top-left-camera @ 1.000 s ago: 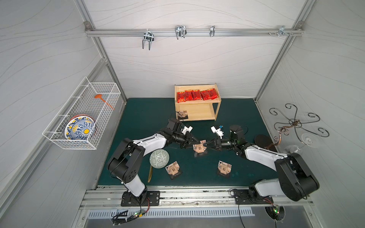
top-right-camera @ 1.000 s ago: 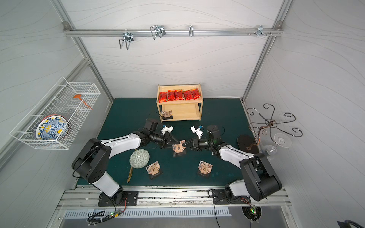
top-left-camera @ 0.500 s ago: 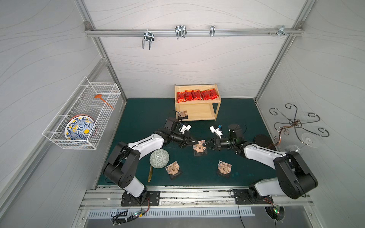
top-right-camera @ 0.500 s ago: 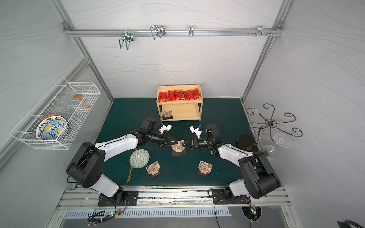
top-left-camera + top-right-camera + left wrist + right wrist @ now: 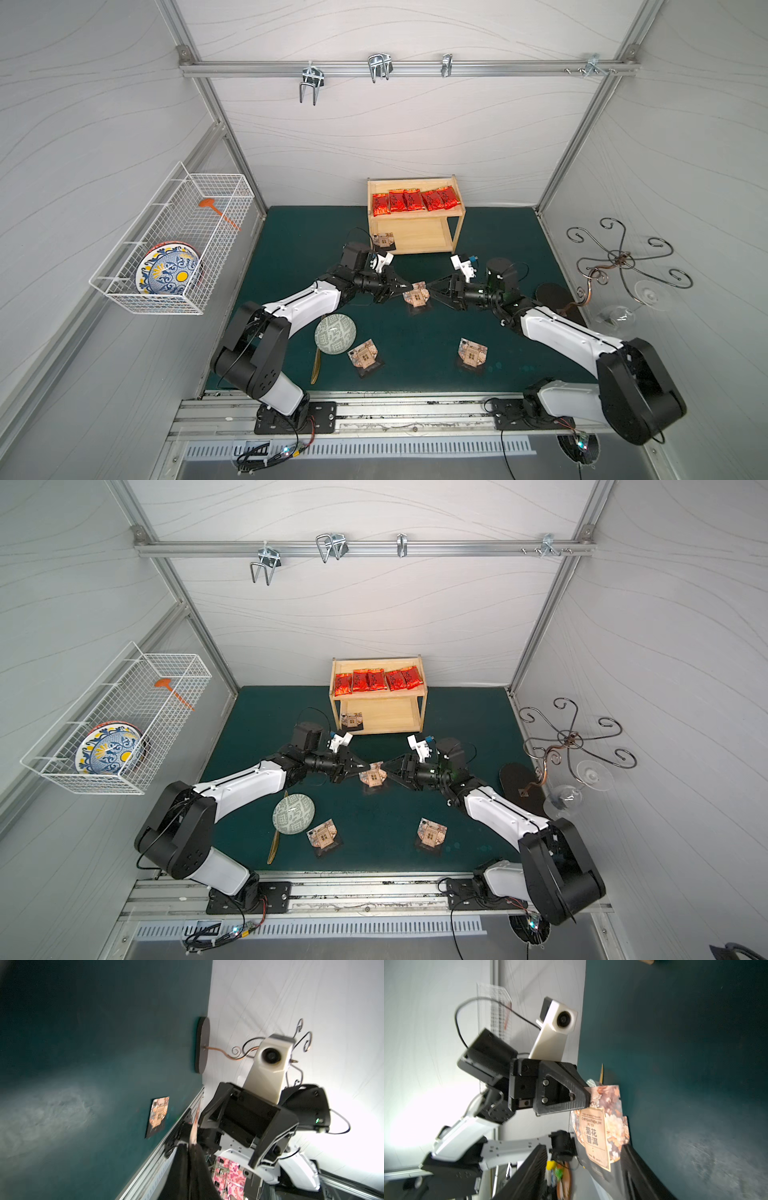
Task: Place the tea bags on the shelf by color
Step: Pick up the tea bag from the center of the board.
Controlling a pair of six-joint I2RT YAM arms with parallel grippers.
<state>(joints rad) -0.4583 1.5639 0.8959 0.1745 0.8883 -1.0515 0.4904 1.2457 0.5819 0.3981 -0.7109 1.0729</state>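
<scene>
A tan tea bag (image 5: 417,296) (image 5: 372,776) hangs just above the middle of the green mat. My left gripper (image 5: 405,286) (image 5: 190,1147) is shut on its edge. My right gripper (image 5: 432,289) (image 5: 583,1147) faces it, open, its fingers (image 5: 533,1167) spread on either side of the pouch (image 5: 600,1126). Several red tea bags (image 5: 415,201) lie in a row on the top tier of the wooden shelf (image 5: 457,214). One tan pouch (image 5: 384,241) sits on the lower tier at the left. Two more tan pouches (image 5: 363,353) (image 5: 471,353) lie near the mat's front.
A green-patterned bowl (image 5: 335,333) and a gold spoon (image 5: 316,368) lie front left. On the left wall, a white wire basket (image 5: 174,245) holds a plate. A scrolled metal stand (image 5: 619,262) and a wine glass (image 5: 619,316) are at the right.
My left gripper has shut on the tan pouch. My right gripper, shut on it before, has opened and let go. Both arms stay nose to nose.
</scene>
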